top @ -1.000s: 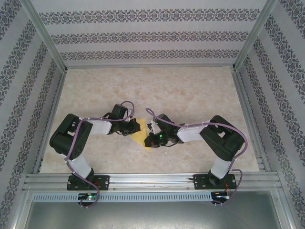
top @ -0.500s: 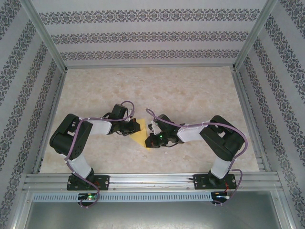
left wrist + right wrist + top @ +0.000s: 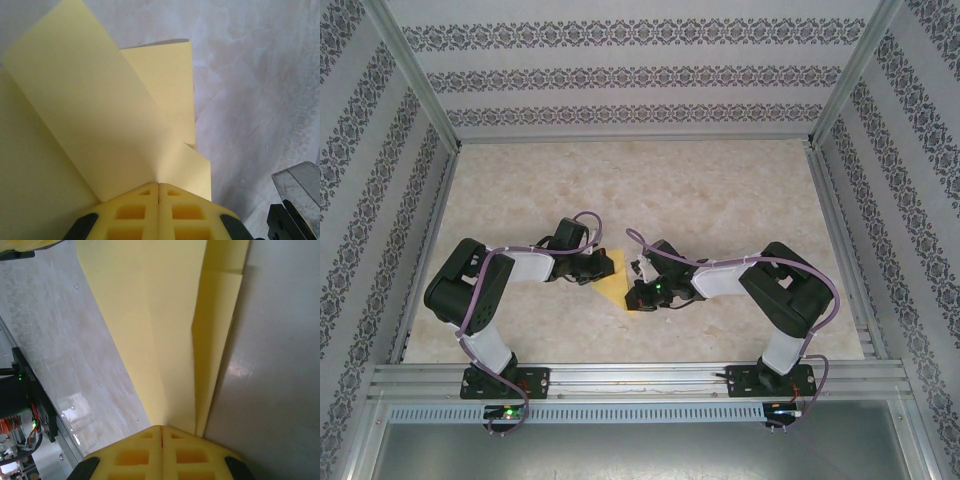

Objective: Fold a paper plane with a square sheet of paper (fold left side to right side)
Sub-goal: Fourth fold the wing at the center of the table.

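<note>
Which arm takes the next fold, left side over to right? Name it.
Left, probably: the left claw pinches a lifted flap of the thin yellow paper sheet; the right claw grips the opposite side.

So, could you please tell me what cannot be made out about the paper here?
Left wrist view: the yellow paper runs off the top and left edges, and the left hand covers its near end.
Right wrist view: the paper's far end is cut off at the top, and the right hand hides the pinched part.
Top view: the paper is small and partly covered by both hands, so its folds are unreadable.
</note>
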{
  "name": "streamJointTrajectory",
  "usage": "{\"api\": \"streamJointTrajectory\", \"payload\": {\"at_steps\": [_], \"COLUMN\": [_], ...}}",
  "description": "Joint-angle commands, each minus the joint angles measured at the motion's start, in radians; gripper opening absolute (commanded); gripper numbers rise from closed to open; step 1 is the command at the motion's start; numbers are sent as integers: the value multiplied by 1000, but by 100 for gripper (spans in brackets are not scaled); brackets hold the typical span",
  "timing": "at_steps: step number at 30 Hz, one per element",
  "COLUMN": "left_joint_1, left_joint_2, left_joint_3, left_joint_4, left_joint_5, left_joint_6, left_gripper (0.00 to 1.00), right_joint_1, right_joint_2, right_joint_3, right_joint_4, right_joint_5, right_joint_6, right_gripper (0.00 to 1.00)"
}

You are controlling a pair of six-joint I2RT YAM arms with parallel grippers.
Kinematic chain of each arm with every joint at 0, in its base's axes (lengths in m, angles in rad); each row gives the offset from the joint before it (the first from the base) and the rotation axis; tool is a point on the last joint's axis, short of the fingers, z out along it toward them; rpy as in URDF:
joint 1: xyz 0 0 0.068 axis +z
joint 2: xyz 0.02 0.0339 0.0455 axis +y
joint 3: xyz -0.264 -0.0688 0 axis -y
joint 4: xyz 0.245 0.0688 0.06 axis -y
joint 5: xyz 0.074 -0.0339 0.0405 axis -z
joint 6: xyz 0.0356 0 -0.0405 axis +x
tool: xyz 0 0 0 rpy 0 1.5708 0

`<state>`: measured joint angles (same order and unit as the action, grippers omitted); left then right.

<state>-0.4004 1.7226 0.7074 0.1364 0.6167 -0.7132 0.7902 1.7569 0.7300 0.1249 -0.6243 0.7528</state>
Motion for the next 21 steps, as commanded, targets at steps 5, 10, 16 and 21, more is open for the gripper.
{"api": "streamJointTrajectory", "payload": {"at_steps": [5, 10, 16, 21], "left_joint_1": [-8, -7, -8, -8], "left_joint_2": [46, 45, 45, 41], "left_joint_3": [-13, -13, -13, -11], "left_joint_4": [-110, -109, -112, -114], "left_joint_5": [-114, -116, -115, -112], "left_joint_6": [28, 26, 26, 26], "left_gripper": [0, 0, 0, 0], "right_joint_1": [26, 30, 32, 22], "right_joint_2": [-18, -41, -79, -174], "right_joint_3": [-44, -71, -89, -70], "right_joint_4": [-109, -117, -132, -186], "right_joint_5": [8, 3, 3, -2], "right_joint_6": [-25, -23, -23, -39], "right_gripper": [0, 0, 0, 0]}}
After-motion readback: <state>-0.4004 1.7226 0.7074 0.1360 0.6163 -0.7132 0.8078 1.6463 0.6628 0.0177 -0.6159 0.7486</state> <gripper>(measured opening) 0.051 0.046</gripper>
